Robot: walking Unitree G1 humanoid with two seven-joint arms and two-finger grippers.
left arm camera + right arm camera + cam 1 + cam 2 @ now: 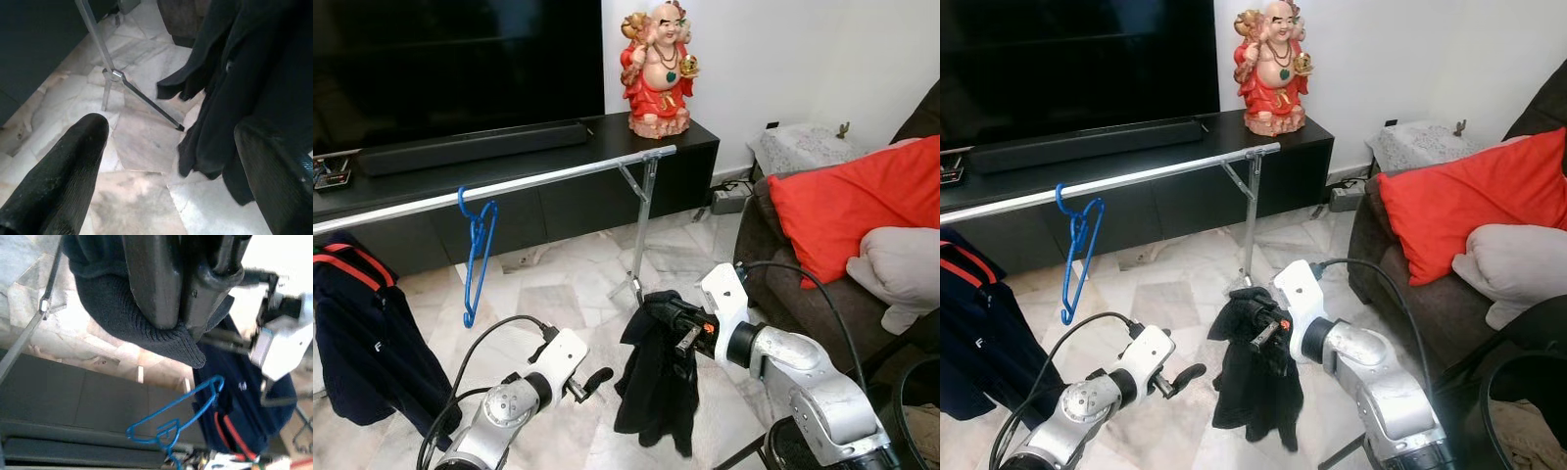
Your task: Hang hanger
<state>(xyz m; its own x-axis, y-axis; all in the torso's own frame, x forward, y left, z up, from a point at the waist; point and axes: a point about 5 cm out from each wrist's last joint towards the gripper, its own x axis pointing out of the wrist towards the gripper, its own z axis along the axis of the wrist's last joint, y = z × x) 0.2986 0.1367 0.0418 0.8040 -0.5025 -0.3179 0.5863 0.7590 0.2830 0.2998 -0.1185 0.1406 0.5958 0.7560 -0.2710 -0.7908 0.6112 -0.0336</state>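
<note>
Left eye view, right gripper point(677, 331) clamping black garment point(656, 387), rail point(509, 186) beyond

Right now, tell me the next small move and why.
Probably bring the right gripper toward the open left one: it is shut on the black garment, which hangs well below the rail, near the floor. The blue hanger already hangs on the rail, with bare rail beside it.

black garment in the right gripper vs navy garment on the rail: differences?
The black garment is plain black; the navy garment is dark blue with red stripes.
The black garment hangs bunched from the right gripper, clear of the rail; the navy garment hangs at the rail's left end.
The black garment is in front of the rack's leg; the navy garment is left of the blue hanger.
Both are dark and hang limp above the floor.
</note>
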